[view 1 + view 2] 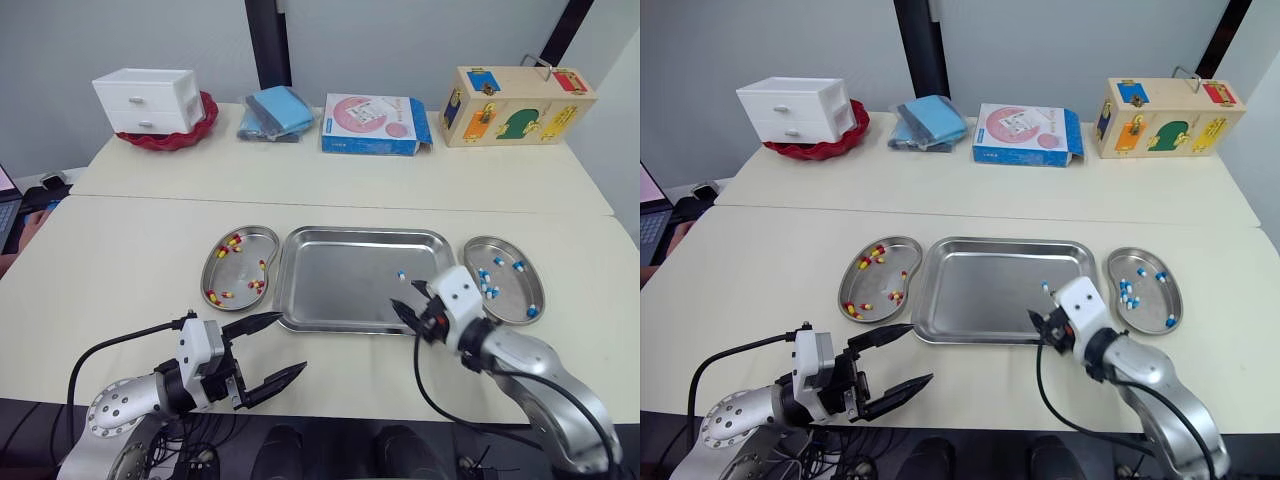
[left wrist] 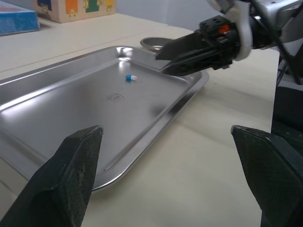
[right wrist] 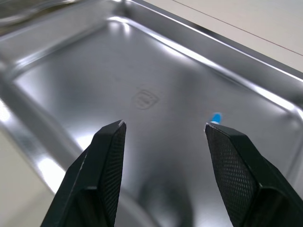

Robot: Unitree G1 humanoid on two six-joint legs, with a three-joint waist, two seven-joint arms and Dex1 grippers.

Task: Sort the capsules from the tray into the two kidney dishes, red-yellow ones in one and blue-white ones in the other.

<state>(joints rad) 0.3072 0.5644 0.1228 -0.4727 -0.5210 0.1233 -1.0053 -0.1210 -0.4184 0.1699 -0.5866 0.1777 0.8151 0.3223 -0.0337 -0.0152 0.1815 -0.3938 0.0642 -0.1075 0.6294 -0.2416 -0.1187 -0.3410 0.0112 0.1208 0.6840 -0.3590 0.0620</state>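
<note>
Left hand (image 1: 290, 342) hovers over the near edge of the desk (image 1: 120, 260), fingers spread wide and empty, tips pointing toward the tray's near left corner. Beyond it, left kidney dish (image 1: 238, 270) sits just beside the tray's left rim. Red-yellow capsules (image 1: 232, 243) lie scattered inside, one cluster at the far end, others along the near end and the inner curve. Tray (image 1: 340, 285) in the middle of the desk, long side facing the robot. One loose blue-white capsule (image 1: 400, 275) lies on the tray floor in its right half. Right hand (image 1: 405, 296) hangs over the tray's near right corner, fingers spread, gripping nothing; the loose capsule lies just past the fingertips, close to one tip in the right wrist view. Right kidney dish (image 1: 510, 295) sits just beside the tray's right rim, with several sorted blue-white capsules (image 1: 488, 288) in it.
</note>
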